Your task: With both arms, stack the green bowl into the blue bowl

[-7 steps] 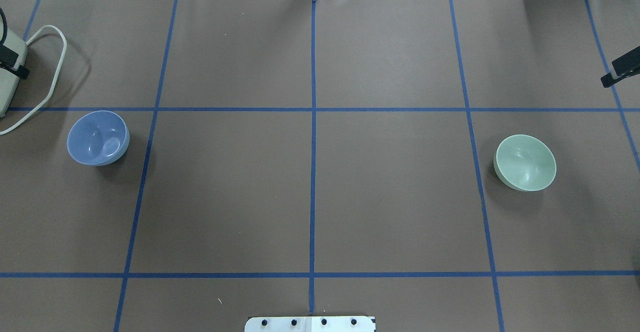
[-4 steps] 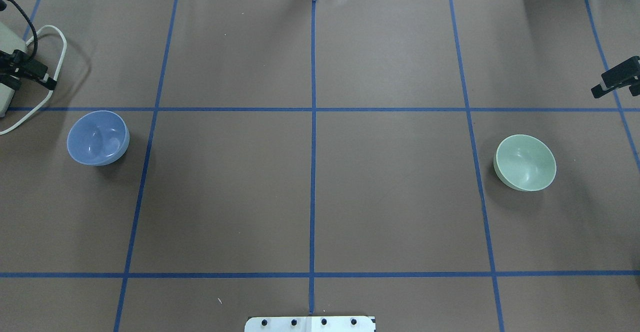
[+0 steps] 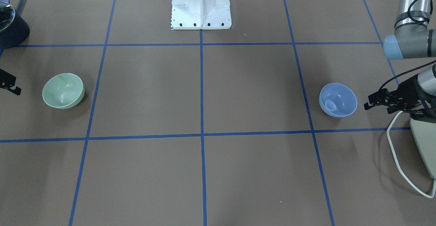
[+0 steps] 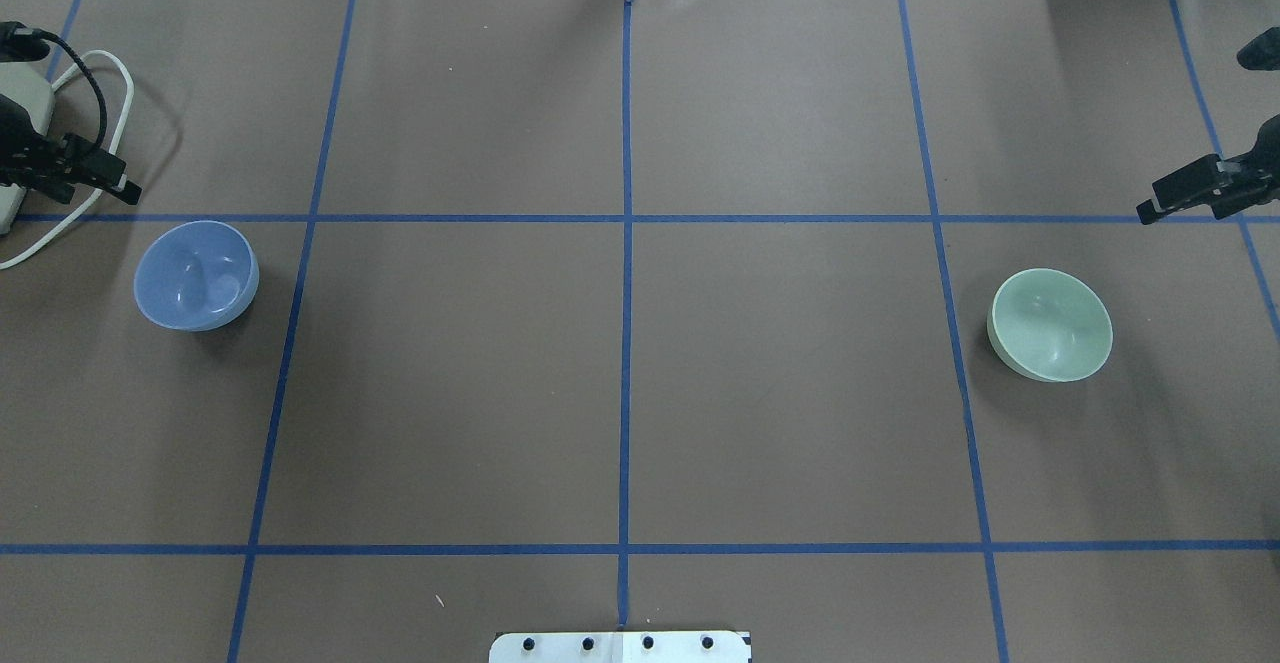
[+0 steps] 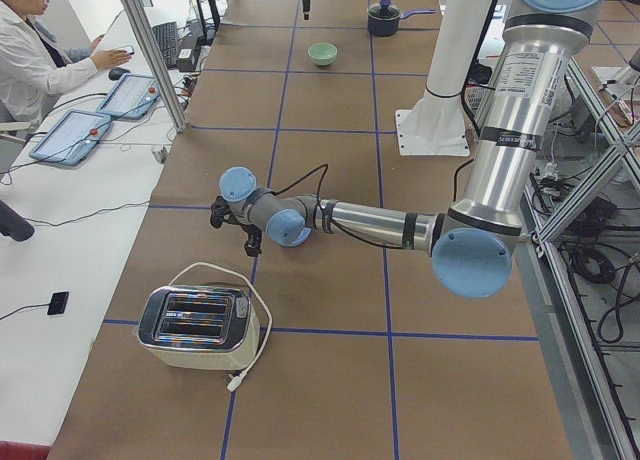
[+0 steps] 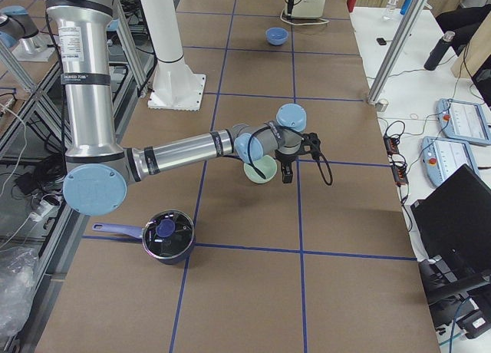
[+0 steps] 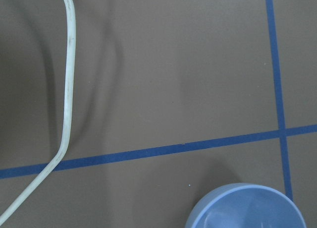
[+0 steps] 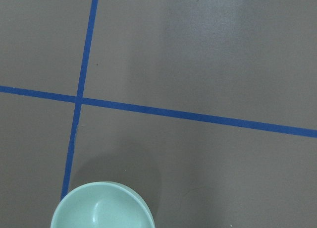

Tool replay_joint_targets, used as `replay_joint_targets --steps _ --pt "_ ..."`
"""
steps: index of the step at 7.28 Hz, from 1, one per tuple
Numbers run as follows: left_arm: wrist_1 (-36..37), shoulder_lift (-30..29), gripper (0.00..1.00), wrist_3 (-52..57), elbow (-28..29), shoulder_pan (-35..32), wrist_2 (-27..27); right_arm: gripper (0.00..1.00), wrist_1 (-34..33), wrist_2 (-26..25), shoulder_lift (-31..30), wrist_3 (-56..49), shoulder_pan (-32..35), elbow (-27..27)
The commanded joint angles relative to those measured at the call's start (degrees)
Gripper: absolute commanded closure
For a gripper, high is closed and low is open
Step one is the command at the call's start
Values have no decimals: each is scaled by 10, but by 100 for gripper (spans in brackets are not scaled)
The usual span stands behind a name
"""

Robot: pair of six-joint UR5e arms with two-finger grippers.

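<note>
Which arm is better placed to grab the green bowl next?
Right. The right pincer hovers near the green bowl on its own side of the table. The left pincer is far across the table, by the blue bowl.

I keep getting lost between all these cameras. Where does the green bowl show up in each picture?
Front-facing: green bowl, left side.
Overhead: green bowl, right side.
Exterior left: green bowl, far, top centre.
Exterior right: green bowl, middle, partly behind the right arm.
Left wrist: not in it.
Right wrist: green bowl, bottom edge, cut off.
Shared landmark: the blue tape crossing nearest it.
</note>
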Motion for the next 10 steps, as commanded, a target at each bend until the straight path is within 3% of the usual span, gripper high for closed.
replay_joint_targets --steps 1,5,8,10 --pt "-43 1 1 -28 17 15 20 2 63 -8 -8 19 -16 -30" --pt "-51 17 2 -32 7 19 17 2 125 -19 -28 46 -49 -32" --pt "-187 60 2 -122 8 78 20 2 141 -19 -34 47 -60 -33" --pt "-197 62 9 -140 8 90 20 2 141 -19 -35 47 -60 -33"
